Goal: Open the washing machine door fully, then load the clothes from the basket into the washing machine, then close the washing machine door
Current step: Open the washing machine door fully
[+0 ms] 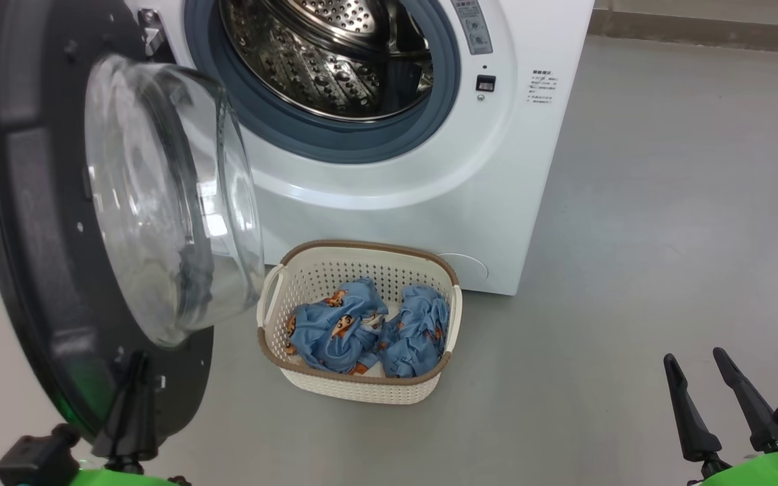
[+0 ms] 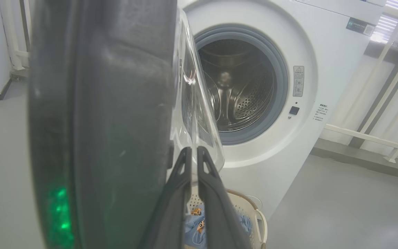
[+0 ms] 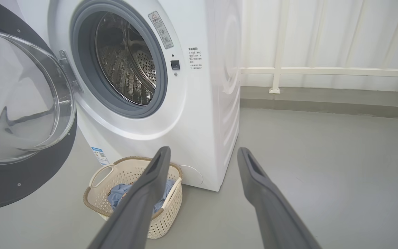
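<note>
The washing machine stands with its steel drum exposed. Its door hangs swung out to the left, the glass bowl bulging toward the basket. The cream basket sits on the floor before the washer and holds two blue clothes, side by side. My left gripper is shut on nothing, close by the door's lower rim; whether it touches is unclear. In the left wrist view the left gripper points past the door's edge. My right gripper is open, well right of the basket.
Grey floor spreads to the right of the washer. A low kerb runs along the far wall, and a white railing stands behind the washer's right side. The open door takes up the room on my left.
</note>
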Controlling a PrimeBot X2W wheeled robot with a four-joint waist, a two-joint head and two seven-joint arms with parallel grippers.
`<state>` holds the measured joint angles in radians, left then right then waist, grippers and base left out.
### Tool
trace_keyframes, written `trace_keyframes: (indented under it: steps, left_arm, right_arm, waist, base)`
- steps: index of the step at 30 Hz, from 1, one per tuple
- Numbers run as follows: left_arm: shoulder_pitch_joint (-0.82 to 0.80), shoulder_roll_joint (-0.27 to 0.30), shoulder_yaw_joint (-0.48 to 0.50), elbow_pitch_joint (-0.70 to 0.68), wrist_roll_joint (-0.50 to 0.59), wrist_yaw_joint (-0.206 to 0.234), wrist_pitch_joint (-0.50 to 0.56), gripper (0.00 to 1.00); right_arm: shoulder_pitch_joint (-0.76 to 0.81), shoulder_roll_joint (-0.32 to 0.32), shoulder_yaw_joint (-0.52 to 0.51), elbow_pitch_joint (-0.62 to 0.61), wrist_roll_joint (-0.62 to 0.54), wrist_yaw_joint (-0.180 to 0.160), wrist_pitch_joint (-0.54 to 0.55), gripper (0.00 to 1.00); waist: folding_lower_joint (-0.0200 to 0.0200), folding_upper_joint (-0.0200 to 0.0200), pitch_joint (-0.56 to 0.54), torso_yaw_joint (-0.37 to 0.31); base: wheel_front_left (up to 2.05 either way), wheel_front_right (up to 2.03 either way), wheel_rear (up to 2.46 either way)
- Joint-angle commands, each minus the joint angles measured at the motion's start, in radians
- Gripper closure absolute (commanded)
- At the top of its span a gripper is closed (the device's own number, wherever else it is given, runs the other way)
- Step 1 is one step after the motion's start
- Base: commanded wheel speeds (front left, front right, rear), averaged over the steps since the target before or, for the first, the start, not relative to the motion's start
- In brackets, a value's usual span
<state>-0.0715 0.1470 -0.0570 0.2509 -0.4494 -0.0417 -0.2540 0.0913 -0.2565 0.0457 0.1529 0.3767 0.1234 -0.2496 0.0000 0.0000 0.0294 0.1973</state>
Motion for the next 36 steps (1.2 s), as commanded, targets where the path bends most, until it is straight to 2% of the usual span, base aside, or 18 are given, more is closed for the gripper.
trace_keyframes:
  steps: [1,10,21,36]
  left_arm:
    - [-0.02,0.042,0.058,-0.031,-0.011,0.018,-0.004,1.0]
    - [-0.054,0.099,0.116,0.003,-0.03,0.028,-0.005,1.0]
    - [-0.135,0.138,0.193,0.098,-0.052,0.022,-0.007,1.0]
    - [-0.25,0.159,0.356,0.202,0.052,0.013,-0.008,1.0]
  right_arm:
    - [-0.005,-0.027,0.016,-0.026,-0.002,0.007,-0.012,0.0]
    - [-0.01,-0.028,0.013,-0.032,-0.004,0.007,-0.012,0.0]
    - [-0.035,-0.038,0.017,-0.035,-0.007,0.007,-0.012,0.0]
    - [-0.073,-0.054,0.016,-0.046,-0.018,0.007,-0.012,0.0]
  waist:
    - [0.0,0.0,0.002,0.002]
    - [0.0,0.0,0.022,0.012]
    - [0.0,0.0,0.076,0.031]
    - [0.0,0.0,0.146,0.046]
  base:
    - [0.0,0.0,0.0]
    - [0.0,0.0,0.0]
    - [0.0,0.0,0.0]
    - [0.0,0.0,0.0]
